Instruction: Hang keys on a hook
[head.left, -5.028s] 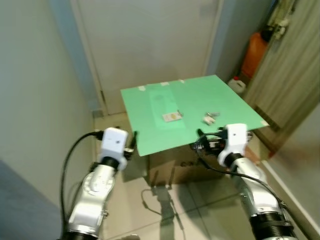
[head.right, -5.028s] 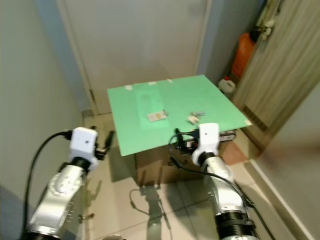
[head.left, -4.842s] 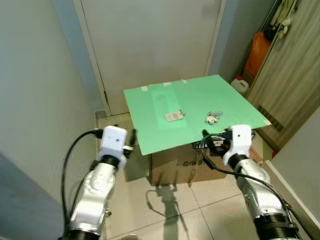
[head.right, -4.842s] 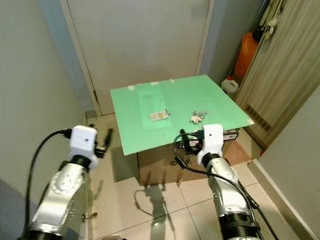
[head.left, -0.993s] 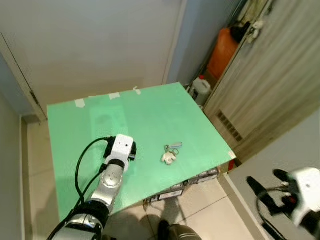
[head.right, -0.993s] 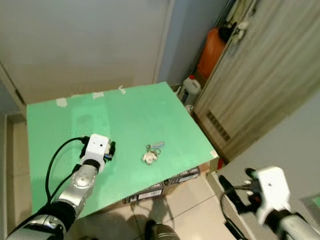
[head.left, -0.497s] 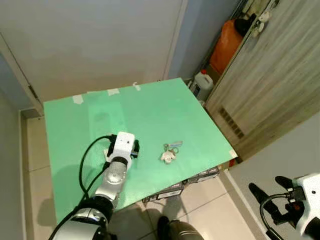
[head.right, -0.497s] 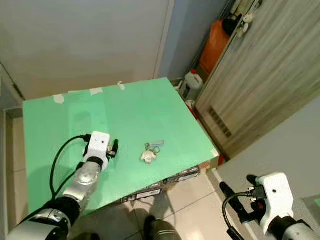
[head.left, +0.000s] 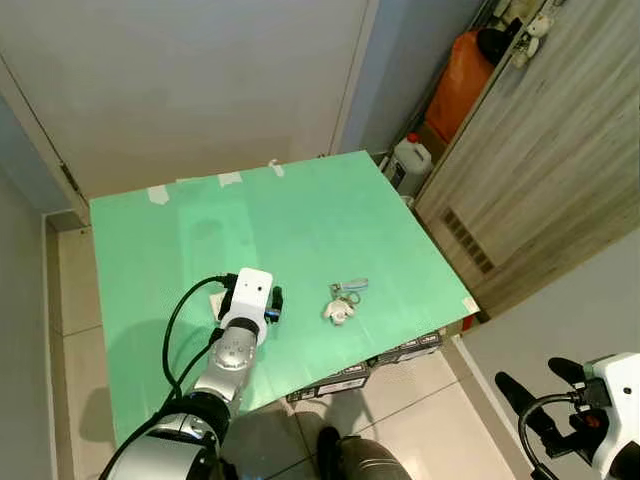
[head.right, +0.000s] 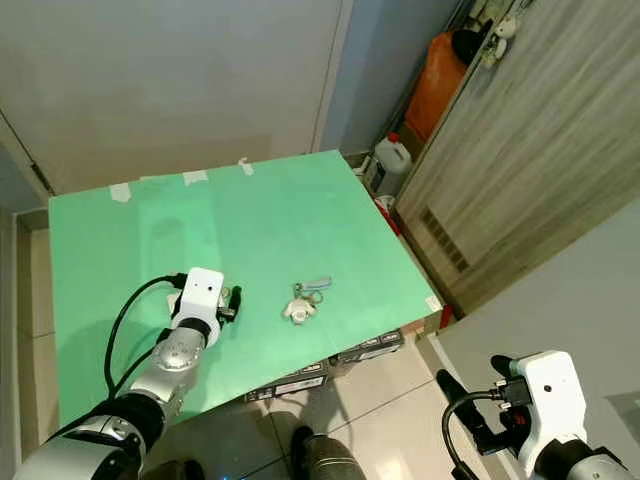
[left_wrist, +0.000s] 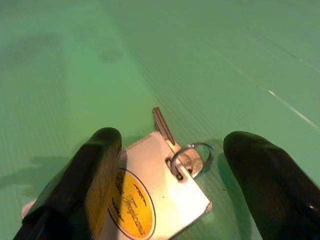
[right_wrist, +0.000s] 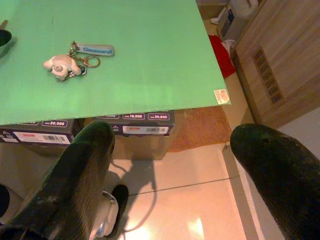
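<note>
Now I've got the left gripper (left_wrist: 165, 170) wide open straddling the tagged key (left_wrist: 165, 187) for pickup; right gripper (right_wrist: 180, 165), at 5 o'clock, idles open off-table.

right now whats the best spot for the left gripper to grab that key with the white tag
Grip the white tag across its flat sides, coming straight down from above. The left gripper is open and its fingers already straddle the tag. The key and ring lie flat on the green board, too thin to pinch.

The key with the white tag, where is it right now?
The key with the white tag lies flat on the green board, between the open fingers of the left gripper, left of the keychain bunch.
</note>
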